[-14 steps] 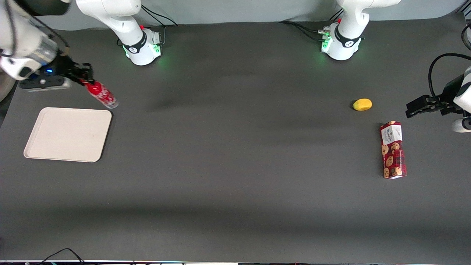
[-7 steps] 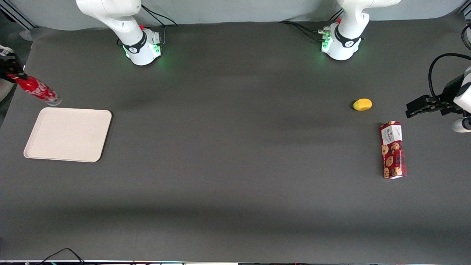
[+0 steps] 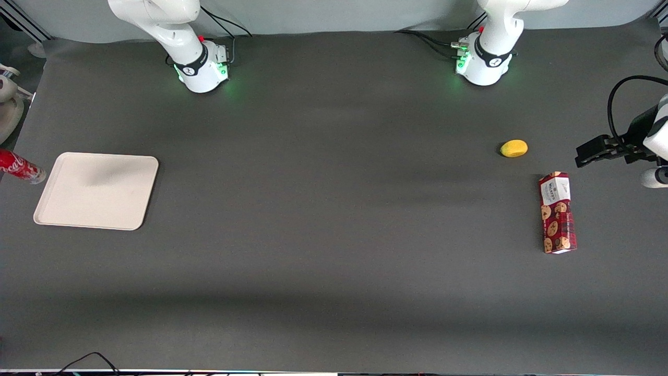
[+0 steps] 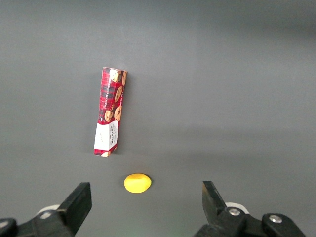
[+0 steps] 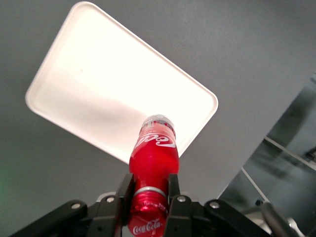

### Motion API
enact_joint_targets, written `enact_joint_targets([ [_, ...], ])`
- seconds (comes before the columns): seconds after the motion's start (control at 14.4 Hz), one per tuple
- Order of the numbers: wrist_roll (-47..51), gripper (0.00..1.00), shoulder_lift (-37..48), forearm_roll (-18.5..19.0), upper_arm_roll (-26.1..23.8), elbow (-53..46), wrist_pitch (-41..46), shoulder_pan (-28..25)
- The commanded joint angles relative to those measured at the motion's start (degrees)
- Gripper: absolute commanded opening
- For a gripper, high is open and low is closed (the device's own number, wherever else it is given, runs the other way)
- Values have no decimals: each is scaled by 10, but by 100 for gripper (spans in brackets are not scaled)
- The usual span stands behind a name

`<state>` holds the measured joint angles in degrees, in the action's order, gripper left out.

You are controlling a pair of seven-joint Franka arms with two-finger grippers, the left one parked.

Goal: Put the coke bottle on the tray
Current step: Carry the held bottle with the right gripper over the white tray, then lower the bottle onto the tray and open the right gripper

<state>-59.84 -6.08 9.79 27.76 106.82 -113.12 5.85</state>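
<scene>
The coke bottle (image 5: 154, 153), slim and red with white script and a clear base, is clamped at its neck between my gripper's (image 5: 149, 190) two black fingers. In the front view only the bottle's lower part (image 3: 21, 168) shows at the picture's edge, held in the air beside the tray's edge at the working arm's end; the gripper itself is out of that view. The tray (image 3: 96, 190) is flat, beige-white, with rounded corners, and lies on the dark table. In the right wrist view the tray (image 5: 98, 84) lies below the bottle's base.
A yellow lemon-like object (image 3: 514, 148) and a red cookie box (image 3: 557, 212) lie toward the parked arm's end of the table; both show in the left wrist view (image 4: 137, 182) (image 4: 110, 111). The table edge runs close to the tray at the working arm's end.
My gripper carried the bottle from above the tray's corner sideways out past the table's end, then nearer the front camera; the gripper has left the front view.
</scene>
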Motion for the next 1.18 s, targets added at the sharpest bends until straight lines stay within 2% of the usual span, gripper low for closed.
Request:
enact_joint_targets([
  [0.0, -73, 0, -64, -54, 3, 0, -58, 28],
  [0.28, -150, 0, -110, -115, 18, 28, -132, 47],
  [0.55, -179, 0, -122, -125, 20, 37, -157, 73],
  [0.62, -180, 7, -129, -131, 20, 37, -157, 75],
  [0.69, -179, 31, -132, -138, 20, 36, -156, 73],
  [0.76, -181, 99, -134, -140, 20, 35, -157, 74],
  [1.11, -165, 100, -124, -143, 19, 30, -135, 65],
])
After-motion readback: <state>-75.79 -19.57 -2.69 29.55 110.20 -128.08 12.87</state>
